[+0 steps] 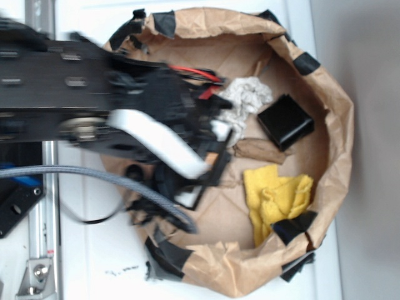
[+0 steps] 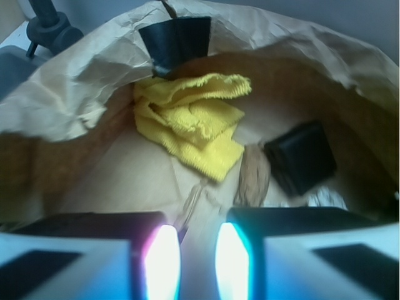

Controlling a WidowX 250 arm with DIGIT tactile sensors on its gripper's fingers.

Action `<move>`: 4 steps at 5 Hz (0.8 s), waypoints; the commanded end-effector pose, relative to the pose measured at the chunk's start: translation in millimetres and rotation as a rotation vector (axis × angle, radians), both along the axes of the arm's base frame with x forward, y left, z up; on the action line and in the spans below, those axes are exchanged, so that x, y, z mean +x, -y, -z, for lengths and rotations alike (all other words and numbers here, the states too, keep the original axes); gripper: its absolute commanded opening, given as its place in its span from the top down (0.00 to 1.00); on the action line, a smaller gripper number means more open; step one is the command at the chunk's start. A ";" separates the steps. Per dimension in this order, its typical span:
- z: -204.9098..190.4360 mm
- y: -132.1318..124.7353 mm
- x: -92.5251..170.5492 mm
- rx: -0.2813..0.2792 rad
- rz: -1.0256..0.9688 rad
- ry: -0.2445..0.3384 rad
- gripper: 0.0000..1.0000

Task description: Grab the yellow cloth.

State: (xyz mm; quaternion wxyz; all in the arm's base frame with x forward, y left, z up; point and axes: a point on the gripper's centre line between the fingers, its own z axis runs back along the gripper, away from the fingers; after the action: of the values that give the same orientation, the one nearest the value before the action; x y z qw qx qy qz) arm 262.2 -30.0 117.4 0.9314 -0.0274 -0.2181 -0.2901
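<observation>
The gripper (image 2: 190, 262) hangs with its fingers parted and nothing between them, inside a brown paper bag (image 1: 337, 100) whose rolled rim walls the floor all round. One yellow cloth (image 2: 190, 122) lies ahead of it — bunched against the far wall, bare paper between. One black box (image 2: 301, 157) sits ahead-right; one white paper wad (image 1: 247, 97) nearby.

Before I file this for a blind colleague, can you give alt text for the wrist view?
A bunched yellow cloth lies in a brown paper basin, ahead of the open, empty end effector. A black box sits to its right.
</observation>
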 end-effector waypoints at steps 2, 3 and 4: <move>21.4 30.4 48.8 -0.002 0.116 -0.032 0.00; 46.0 46.8 50.8 0.027 0.211 -0.082 0.00; 65.1 66.3 46.2 0.005 0.333 -0.076 0.00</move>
State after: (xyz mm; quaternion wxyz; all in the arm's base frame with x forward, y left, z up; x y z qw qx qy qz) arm 314.6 -81.3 41.7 0.8948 -0.0834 -0.1505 -0.4121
